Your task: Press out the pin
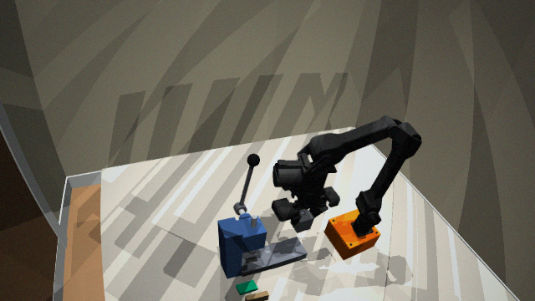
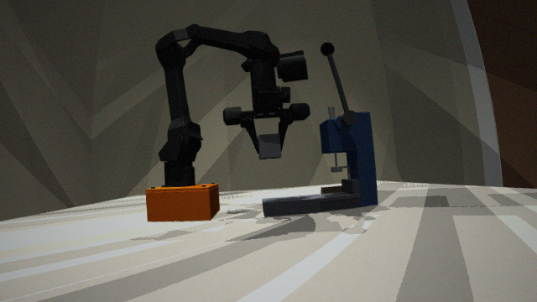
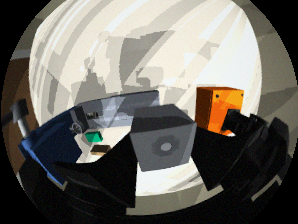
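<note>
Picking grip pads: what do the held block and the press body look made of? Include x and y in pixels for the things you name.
Block (image 1: pixel 303 220) (image 2: pixel 269 147) (image 3: pixel 158 145): probably metal, matte; plain grey faces.
Press body (image 1: pixel 229 251) (image 2: pixel 367 159) (image 3: pixel 50 145): likely painted metal; even blue, no grain. Plastic possible for both.

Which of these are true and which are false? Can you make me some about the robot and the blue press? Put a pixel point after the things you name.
1. The gripper (image 1: pixel 307 215) (image 2: pixel 268 144) (image 3: pixel 157 127) is holding the gray block (image 1: pixel 303 220) (image 2: pixel 269 147) (image 3: pixel 150 150). True.
2. The block is sitting on the press bed (image 1: pixel 288 252) (image 2: pixel 294 205) (image 3: pixel 142 101). False: it is up in the air.
3. The press lever (image 1: pixel 247 184) (image 2: pixel 338 81) points down at the table. False: it points up.
4. The lever has a black ball (image 1: pixel 253 160) (image 2: pixel 327 49) on its end. True.
5. The robot arm stands on a green box. False: the box (image 1: pixel 344 247) (image 2: pixel 180 205) (image 3: pixel 204 107) is orange.
</note>
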Robot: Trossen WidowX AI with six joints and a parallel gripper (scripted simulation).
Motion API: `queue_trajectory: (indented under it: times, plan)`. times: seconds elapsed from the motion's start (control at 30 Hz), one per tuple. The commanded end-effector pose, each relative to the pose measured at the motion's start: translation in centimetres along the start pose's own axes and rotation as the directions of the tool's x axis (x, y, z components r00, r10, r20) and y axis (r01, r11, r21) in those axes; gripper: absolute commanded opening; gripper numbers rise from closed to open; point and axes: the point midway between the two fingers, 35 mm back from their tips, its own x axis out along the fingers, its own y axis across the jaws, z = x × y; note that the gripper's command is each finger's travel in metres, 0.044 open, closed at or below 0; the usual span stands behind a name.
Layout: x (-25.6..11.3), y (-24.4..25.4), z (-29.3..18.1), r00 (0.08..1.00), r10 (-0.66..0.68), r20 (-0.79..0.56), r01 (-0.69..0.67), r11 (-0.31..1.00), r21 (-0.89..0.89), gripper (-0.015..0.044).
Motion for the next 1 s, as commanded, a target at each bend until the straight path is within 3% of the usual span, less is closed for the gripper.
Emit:
queue_trajectory:
  times: [0.0, 0.53, 0.97]
  plan:
    - [2.6, 0.7, -0.7, 1.000, -0.020, -0.009, 0.021, 1.000, 0.003, 0.0000]
    - [7.7, 1.4, -1.4, 1.000, -0.020, -0.010, 0.020, 1.000, 0.003, 0.0000]
    - [9.0, 1.4, -1.4, 1.000, -0.020, -0.010, 0.020, 1.000, 0.003, 0.0000]
